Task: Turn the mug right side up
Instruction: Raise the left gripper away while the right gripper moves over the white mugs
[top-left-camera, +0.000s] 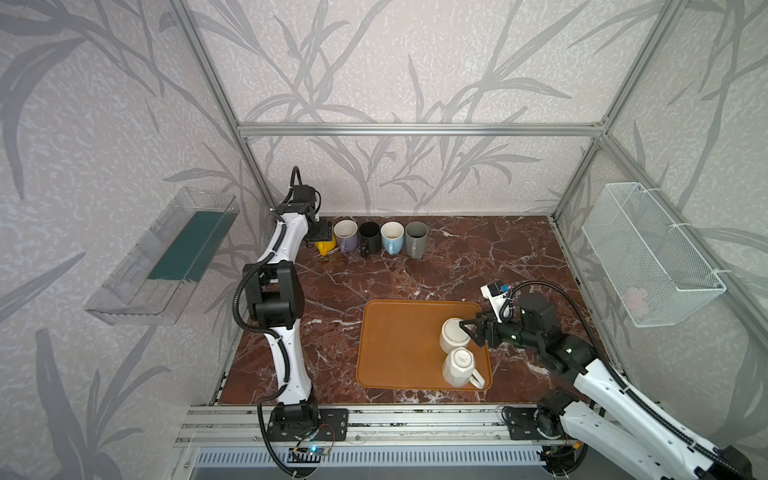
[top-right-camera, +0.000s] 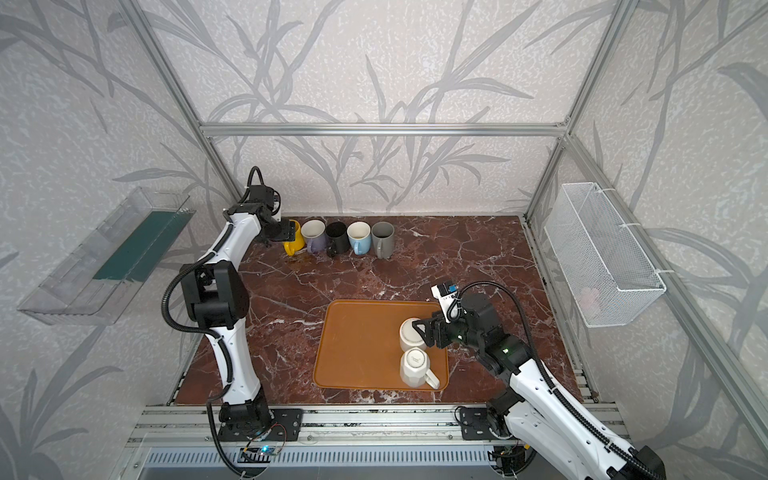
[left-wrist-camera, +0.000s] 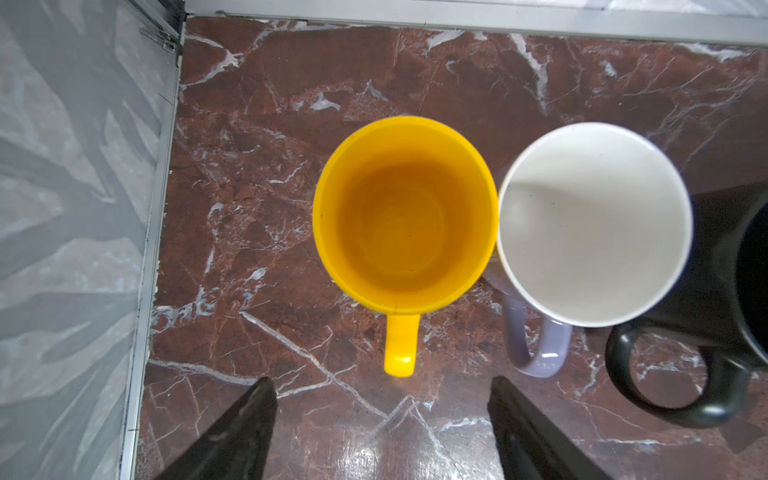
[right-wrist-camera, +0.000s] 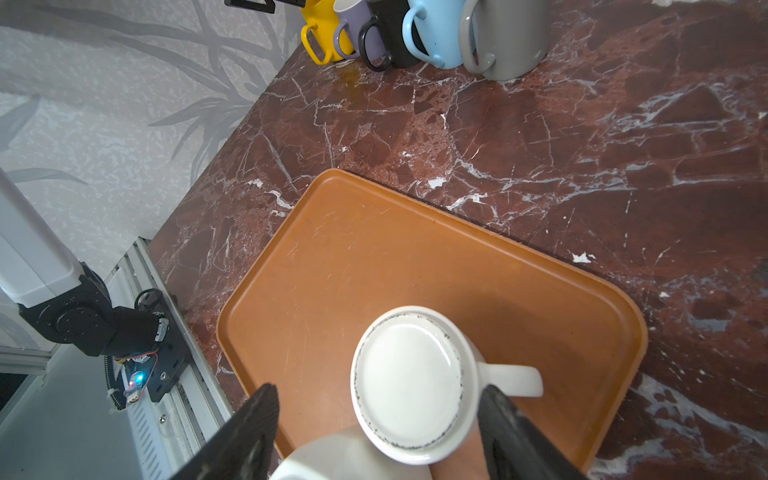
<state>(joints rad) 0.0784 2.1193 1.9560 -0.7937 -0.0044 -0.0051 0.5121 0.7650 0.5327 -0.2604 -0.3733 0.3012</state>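
Two white mugs stand upside down on the orange tray (top-left-camera: 395, 345). The round one (top-left-camera: 453, 334) (right-wrist-camera: 409, 384) shows its flat base, with its handle pointing sideways. My right gripper (top-left-camera: 467, 330) (right-wrist-camera: 378, 390) is open, one finger on each side of this mug. The faceted white mug (top-left-camera: 457, 368) (right-wrist-camera: 345, 457) sits close beside it, nearer the front edge. At the back left, my left gripper (top-left-camera: 322, 237) (left-wrist-camera: 382, 386) hangs open and empty above an upright yellow mug (left-wrist-camera: 405, 216), its fingers clear of the handle.
Along the back wall, upright purple (top-left-camera: 346, 235), black (top-left-camera: 369, 237), blue (top-left-camera: 392, 236) and grey (top-left-camera: 416, 239) mugs stand in a row beside the yellow one. A wire basket (top-left-camera: 648, 253) hangs on the right wall and a clear shelf (top-left-camera: 166, 257) on the left wall.
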